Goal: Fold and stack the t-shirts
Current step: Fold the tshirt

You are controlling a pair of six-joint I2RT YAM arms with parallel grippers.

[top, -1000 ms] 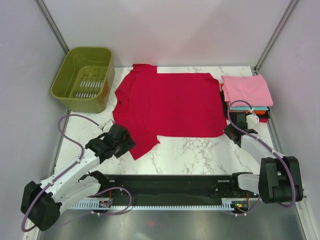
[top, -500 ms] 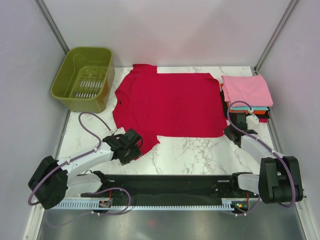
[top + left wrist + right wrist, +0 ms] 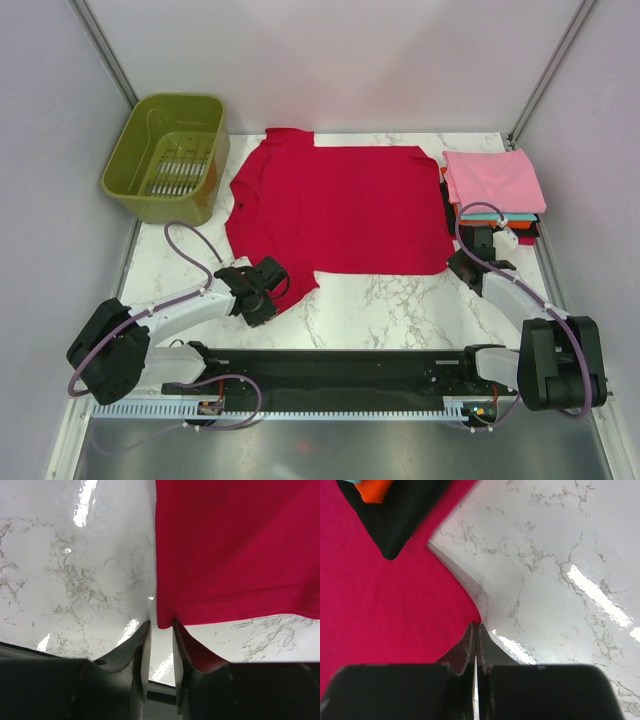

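- The crimson shirt [image 3: 340,205] lies spread flat on the middle of the marble table [image 3: 400,300].
- My left gripper [image 3: 265,290] sits low at the shirt's 7 o'clock corner.
- In the left wrist view, my left gripper [image 3: 160,630] has its jaws a narrow slit apart, and the shirt's [image 3: 235,550] hem corner sits right at the tips.
- My right gripper [image 3: 465,265] rests at the shirt's 4 o'clock corner.
- In the right wrist view, my right gripper [image 3: 477,630] is pressed closed at the cloth's [image 3: 380,610] edge. I cannot tell whether any cloth is caught.
- The folded stack, with a pink shirt [image 3: 495,180] on top, lies at the crimson shirt's 3 o'clock.
- The stack's black shirt [image 3: 395,525] shows at 11 o'clock in my right wrist view.
- A green basket [image 3: 130,150] stands at the shirt's 9 o'clock.
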